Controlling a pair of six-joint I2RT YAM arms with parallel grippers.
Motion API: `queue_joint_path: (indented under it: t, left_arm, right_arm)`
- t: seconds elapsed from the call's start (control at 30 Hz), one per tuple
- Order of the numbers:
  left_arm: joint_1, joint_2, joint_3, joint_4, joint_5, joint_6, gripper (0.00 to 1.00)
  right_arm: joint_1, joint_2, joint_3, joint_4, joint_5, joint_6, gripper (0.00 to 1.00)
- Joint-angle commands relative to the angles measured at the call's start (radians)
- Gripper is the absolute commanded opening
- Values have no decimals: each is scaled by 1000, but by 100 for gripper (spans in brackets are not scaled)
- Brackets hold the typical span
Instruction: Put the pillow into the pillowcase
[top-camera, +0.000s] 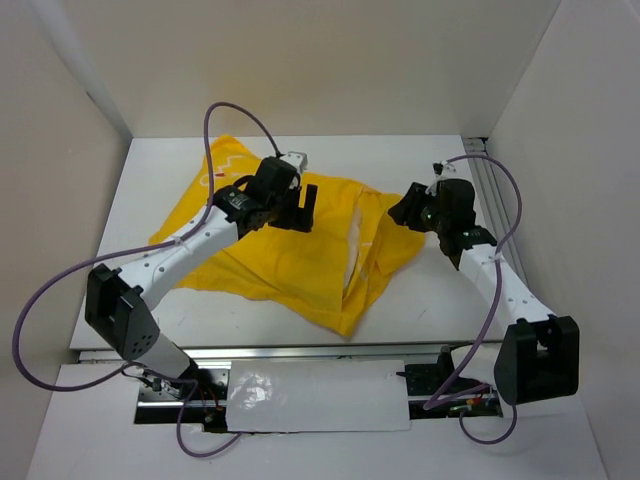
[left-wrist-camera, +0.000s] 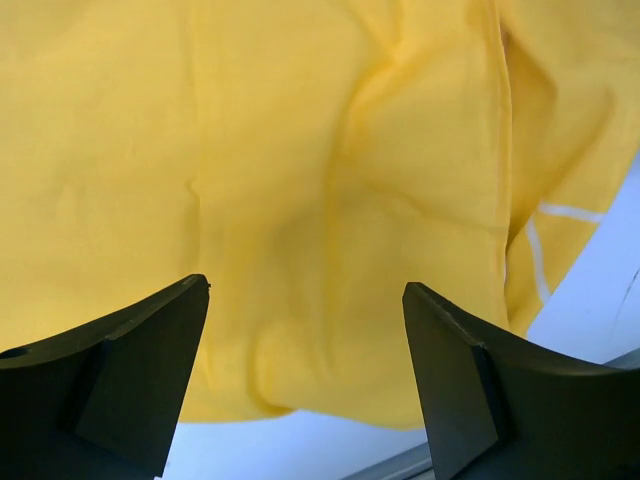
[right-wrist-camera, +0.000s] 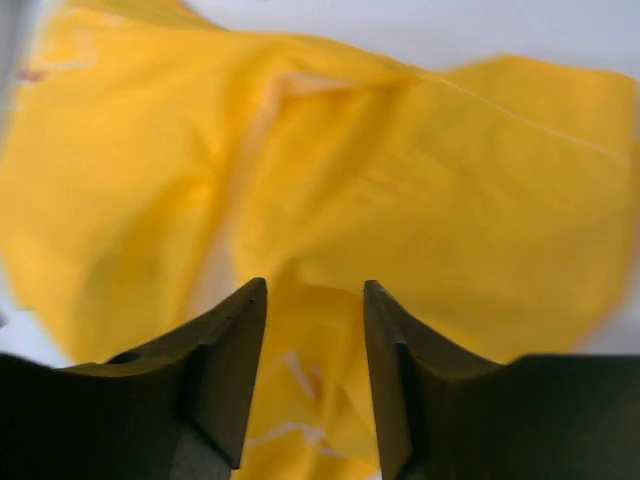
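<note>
Pillowcase (top-camera: 290, 265) lies rumpled — pillow (top-camera: 353, 262) showing white at its opening.

White table (top-camera: 150, 170), matte and flat, seen from above. Boxed in on three sides by pale beige panels: back wall (top-camera: 320, 70), left wall (top-camera: 50, 200), right wall (top-camera: 570, 150). Along the near edge, a silver metal rail (top-camera: 300, 352) running left to right. Just below it, a glossy white rectangular sheet (top-camera: 320, 395), lying flat and catching soft glare. At the far right, a second grey rail (top-camera: 488, 185) close beside the right wall.
</note>
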Motion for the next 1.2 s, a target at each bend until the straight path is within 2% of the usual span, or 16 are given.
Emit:
queue_joint_path:
  t: [0.0, 0.03, 0.1, 0.2, 0.23, 0.3, 0.37, 0.47, 0.6, 0.7, 0.73, 0.87, 0.9, 1.07, 1.17]
  left_arm:
    - [-2, -32, -79, -11, -12, -60, 91]
    - [-2, -43, -111, 9, 25, -69, 91]
    - [-31, -43, -133, 20, 34, -70, 91]
    - [-69, -32, -133, 20, -4, -79, 91]
    - [-89, -32, -133, 20, -4, -88, 91]
    - [-107, -23, -133, 20, 7, -88, 91]
    - [-121, -14, -133, 34, 33, -88, 91]
    - [-146, 27, -133, 62, 43, -97, 90]
    - [-146, 85, -124, 62, 43, -106, 85]
    - [-146, 99, -124, 62, 53, -116, 81]
    - [-146, 113, -124, 62, 62, -116, 80]
    - [-146, 164, -134, 103, 106, -116, 72]
    - [-146, 173, -134, 103, 106, -116, 67]
    - [-146, 230, -113, 103, 85, -125, 60]
    - [-127, 286, -61, 112, 102, -100, 58]
  right_arm:
    - [-8, -16, 61, -306, 273, -52, 53]
    - [-8, -16, 70, -339, 289, -62, 58]
    - [-8, -16, 70, -385, 298, -71, 62]
    - [28, -53, 70, -405, 251, -85, 61]
    - [48, -75, 61, -405, 192, -110, 61]
    - [122, -93, 52, -393, 122, -121, 56]
    - [207, -93, 43, -393, 65, -109, 56]
    - [322, -79, 8, -373, 174, -57, 56]
    - [393, -15, -2, -330, 194, -16, 62]
    - [424, 42, -2, -321, 269, 38, 64]
    - [424, 71, -2, -321, 286, 50, 59]
    - [433, 102, -2, -264, 277, 73, 28]
    - [433, 102, -2, -252, 277, 73, 0]
    - [417, 18, 61, -232, 85, 0, 0]
    - [395, -64, 141, -211, -108, -38, 0]
